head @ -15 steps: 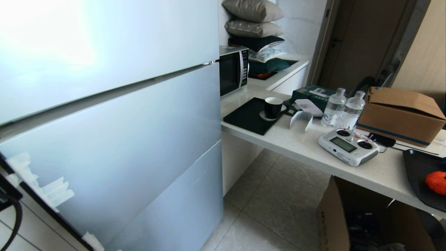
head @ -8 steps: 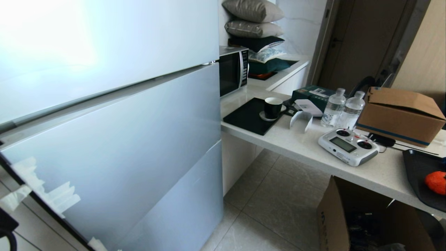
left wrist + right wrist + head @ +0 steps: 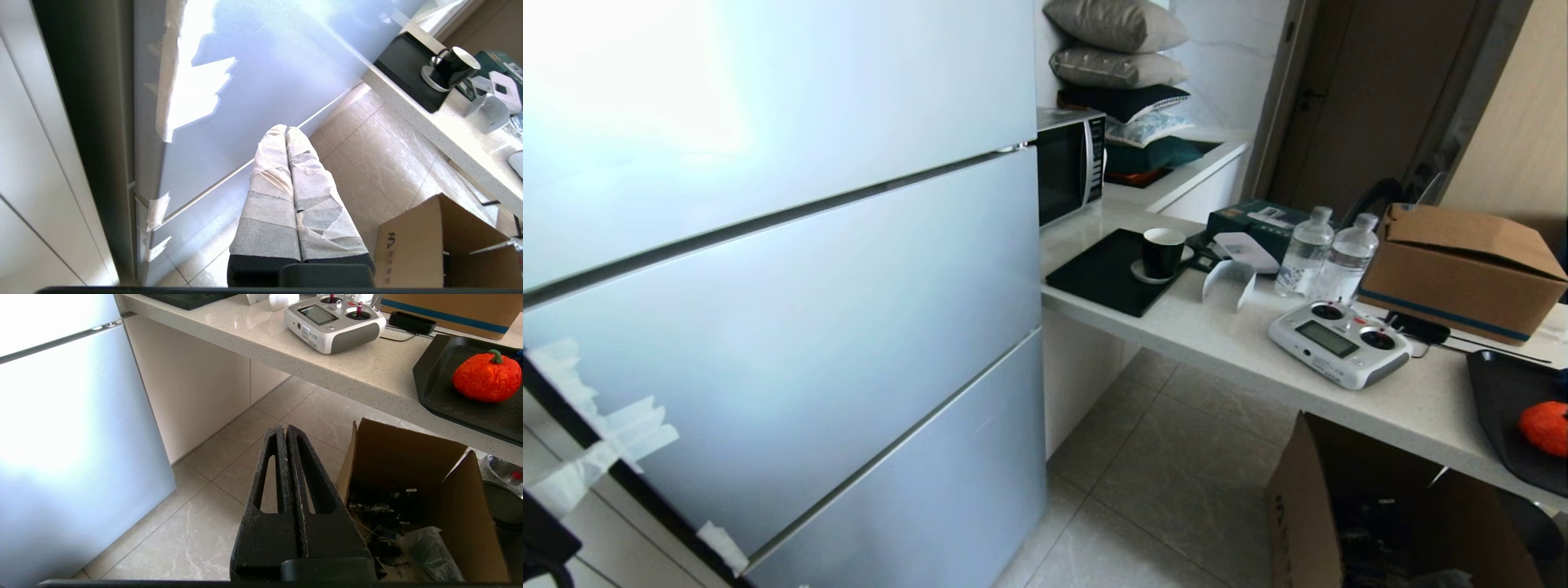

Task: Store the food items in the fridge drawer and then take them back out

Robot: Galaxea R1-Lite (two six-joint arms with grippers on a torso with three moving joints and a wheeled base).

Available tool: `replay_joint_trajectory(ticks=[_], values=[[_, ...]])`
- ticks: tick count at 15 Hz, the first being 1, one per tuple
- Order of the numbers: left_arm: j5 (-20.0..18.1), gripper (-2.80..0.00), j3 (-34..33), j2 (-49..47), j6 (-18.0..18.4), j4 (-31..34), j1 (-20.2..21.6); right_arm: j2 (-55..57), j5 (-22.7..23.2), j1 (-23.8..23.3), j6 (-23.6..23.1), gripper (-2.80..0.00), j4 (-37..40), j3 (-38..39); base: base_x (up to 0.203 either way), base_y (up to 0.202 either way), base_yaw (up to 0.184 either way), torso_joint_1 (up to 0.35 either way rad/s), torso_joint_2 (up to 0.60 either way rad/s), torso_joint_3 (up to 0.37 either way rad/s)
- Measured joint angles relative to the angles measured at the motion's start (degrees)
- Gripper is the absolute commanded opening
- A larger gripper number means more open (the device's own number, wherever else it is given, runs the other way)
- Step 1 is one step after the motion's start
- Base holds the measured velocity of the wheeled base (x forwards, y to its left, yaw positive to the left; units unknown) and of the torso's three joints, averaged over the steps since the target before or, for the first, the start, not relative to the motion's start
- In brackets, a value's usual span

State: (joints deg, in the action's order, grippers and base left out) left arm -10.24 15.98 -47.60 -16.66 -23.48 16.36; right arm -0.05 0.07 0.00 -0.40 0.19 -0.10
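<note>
Looking at how this will handle, going left to right: the big pale blue-grey glass-fronted fridge (image 3: 768, 269) fills the left half of the head view, and its doors look closed, with scraps of white tape along the left edge. So the fridge drawer isn't visible anywhere; I'd guess it's behind the middle door.

The left gripper (image 3: 286, 130), its fingers wrapped in white tape and pressed together with nothing between them, hangs in front of that fridge face near the seam between the middle and bottom panels. I can't tell whether it touches the panel.

The right gripper (image 3: 284, 430), black with slotted fingers, is also closed and empty. It points down over the beige floor tiles, beside an open brown cardboard box (image 3: 408, 490) on the floor.

Further right, on the speckled white stone counter (image 3: 1217, 343), there's a white-grey remote controller (image 3: 1339, 343). At the far right sits the only food item I can see: a small orange-red wrinkly round fruit with a green stem (image 3: 486, 377), resting on a black plastic tray (image 3: 441, 396).

My take: the fruit looks light and firm-ish, but round, so it could roll or squirt out of a pinch. I'd take it across its widest part, jaws either side of the stem, with gentle pressure. The wrinkled skin should give decent friction.
</note>
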Motion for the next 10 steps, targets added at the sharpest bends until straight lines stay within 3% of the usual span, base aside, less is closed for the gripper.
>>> replay_joint_trajectory(ticks=[2, 6, 7, 10], values=[[3.02, -2.8, 0.23, 0.87, 0.33, -0.13, 0.24, 0.0, 0.0, 0.0, -0.01, -2.8, -0.01, 0.0, 0.0, 0.0, 0.0, 0.0, 0.0, 0.0], [21.22, -2.8, 4.42, 1.34, 4.76, -0.64, 1.14, -0.02, 0.0, 0.0, -0.01, -2.8, -0.01, 0.0, 0.0, 0.0, 0.0, 0.0, 0.0, 0.0], [23.5, -2.8, 5.17, 0.24, 5.66, -0.72, 1.24, -0.02, 0.0, 0.0, 0.0, -2.8, -0.01, 0.0, 0.0, 0.0, 0.0, 0.0, 0.0, 0.0], [24.71, -2.8, 6.92, -4.81, 5.65, -3.09, 1.74, -0.02, -0.02, 0.0, -0.01, -2.8, -0.01, 0.0, 0.0, 0.0, 0.0, 0.0, 0.0, 0.0]])
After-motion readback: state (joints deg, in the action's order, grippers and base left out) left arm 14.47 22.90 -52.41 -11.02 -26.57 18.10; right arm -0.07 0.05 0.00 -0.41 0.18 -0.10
